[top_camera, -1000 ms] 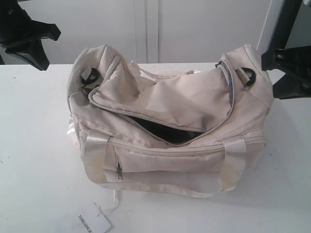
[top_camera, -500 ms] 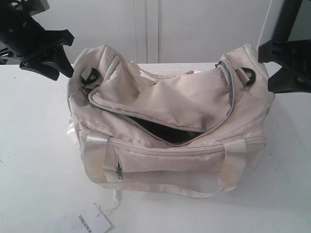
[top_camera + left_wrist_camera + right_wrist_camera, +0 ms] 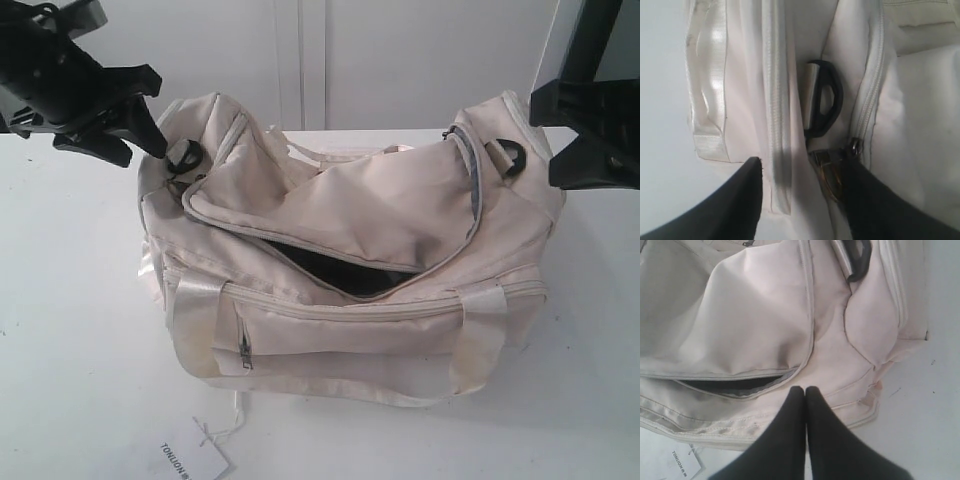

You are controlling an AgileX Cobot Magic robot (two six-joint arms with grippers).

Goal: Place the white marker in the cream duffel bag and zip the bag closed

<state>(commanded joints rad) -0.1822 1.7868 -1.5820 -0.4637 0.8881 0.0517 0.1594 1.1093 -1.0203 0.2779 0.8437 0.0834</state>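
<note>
The cream duffel bag [image 3: 350,210] lies on the white table with its curved top zipper partly undone, and the black lining [image 3: 330,272] shows in the gap. My left gripper [image 3: 148,140] is open at the bag's left end. In the left wrist view its fingertips [image 3: 802,165] straddle the fabric by the gold ring pull [image 3: 827,172], just short of a black D-ring [image 3: 827,105]. My right gripper [image 3: 585,135] hangs above the bag's right end, shut [image 3: 805,389] with nothing in it. The white marker is out of view.
A white paper hang tag [image 3: 190,460] on a string lies on the table in front of the bag, and also shows in the right wrist view [image 3: 682,465]. Shiny strap handles [image 3: 195,320] drape over the bag's front. A white wall stands behind the table.
My left gripper has come in from the far left and down to the bag's left end. The right gripper has barely shifted. The bag has not moved.
</note>
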